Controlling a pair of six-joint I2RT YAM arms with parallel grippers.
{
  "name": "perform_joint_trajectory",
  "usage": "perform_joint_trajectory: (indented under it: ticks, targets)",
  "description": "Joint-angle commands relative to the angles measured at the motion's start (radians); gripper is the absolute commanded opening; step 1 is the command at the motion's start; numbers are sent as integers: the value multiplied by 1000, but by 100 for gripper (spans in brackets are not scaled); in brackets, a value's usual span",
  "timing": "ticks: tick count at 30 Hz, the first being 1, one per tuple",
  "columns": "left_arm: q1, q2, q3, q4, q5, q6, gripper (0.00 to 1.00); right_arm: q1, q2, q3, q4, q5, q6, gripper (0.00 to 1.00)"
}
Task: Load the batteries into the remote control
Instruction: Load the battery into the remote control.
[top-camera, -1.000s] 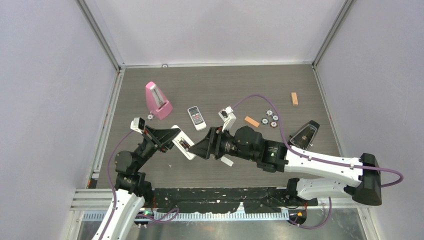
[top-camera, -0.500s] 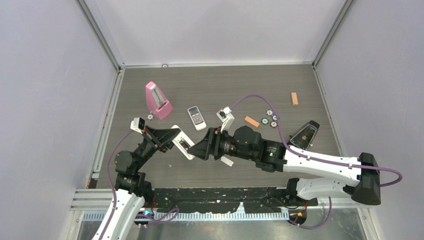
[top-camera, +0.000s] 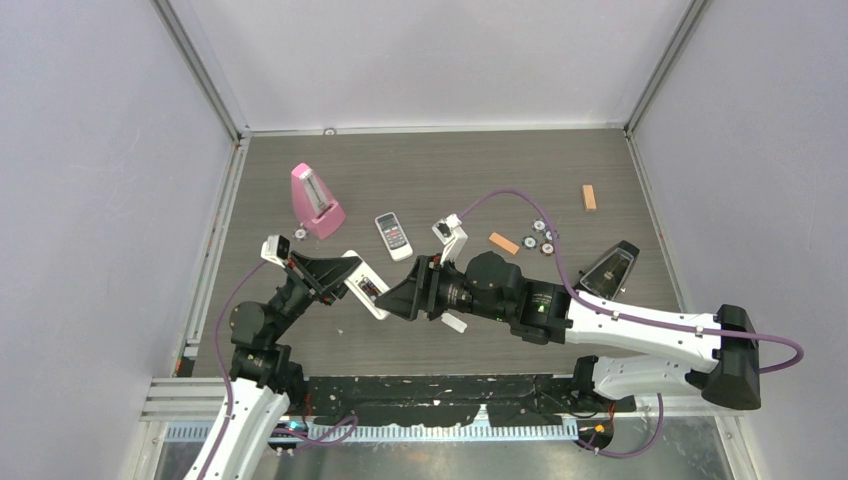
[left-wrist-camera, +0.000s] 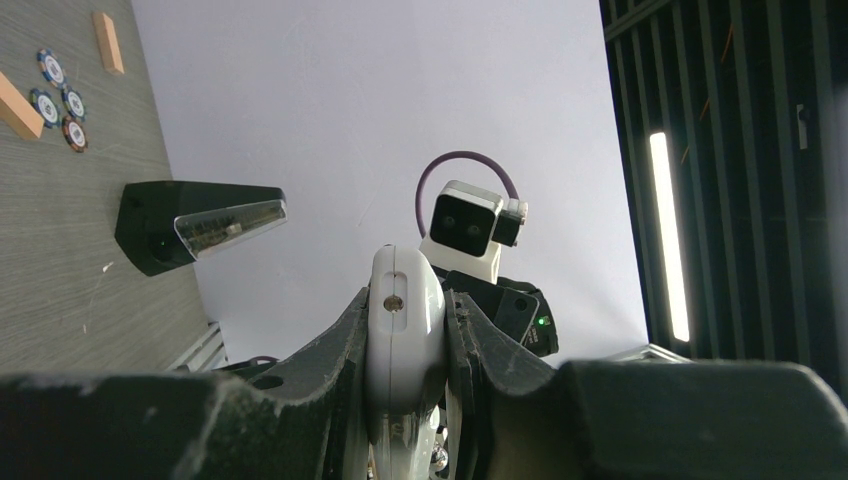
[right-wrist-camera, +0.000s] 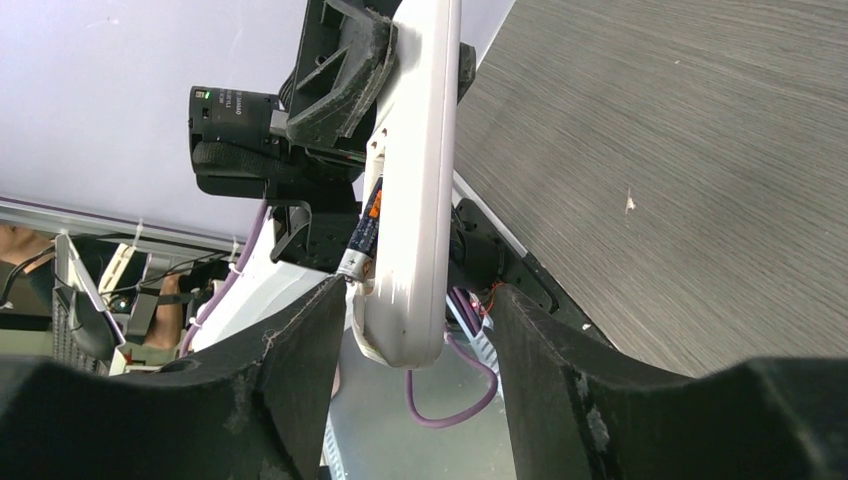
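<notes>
Left gripper (left-wrist-camera: 405, 320): jaws closed tight on the long slim white plastic remote control (right-wrist-camera: 425, 150). Both dark fingers (left-wrist-camera: 335, 350) press flat against its two broad faces, near one end. The remote control is held off the grey wood-grain table (top-camera: 450, 170), tilted, with its free end pointing toward the right arm.

Right gripper (right-wrist-camera: 418, 295): jaws partly open, straddling the free end of the remote control. On the plain side there is a clear gap between finger and casing. On the bay side, the finger (right-wrist-camera: 290, 370) tip comes right up beside the open battery bay; I cannot tell whether it touches. It has no grip on anything.

Battery bay: open, on the broad back face, facing up toward the top camera. One thin dark battery (right-wrist-camera: 364, 232) with an orange label and a silvery end lies in it, lengthwise. No other battery can be made out.

On the table:
- Pink pyramid metronome (top-camera: 316, 200), far left, upright.
- Short wide remote with dark display (top-camera: 393, 236), just beyond the grippers.
- Cluster of round poker chips (top-camera: 540, 238), right of centre.
- One small wooden block (top-camera: 503, 243) just beside the chips, another (top-camera: 589, 197) farther back.
- Black pyramid metronome (top-camera: 610, 268), lying near the right arm.
</notes>
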Motion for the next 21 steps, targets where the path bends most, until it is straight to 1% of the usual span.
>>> perform_joint_trajectory:
  ticks: [1, 10, 21]
  targets:
    - [1, -16, 26, 21, -2, 8, 0, -2, 3, 34, 53, 12, 29, 60]
    - [0, -36, 19, 11, 0, 8, 0, -5, 25, 37, 41, 18, 74, 55]
    - [1, -39, 17, 10, 12, 15, 0, -20, 65, 55, 34, 3, 118, 46]
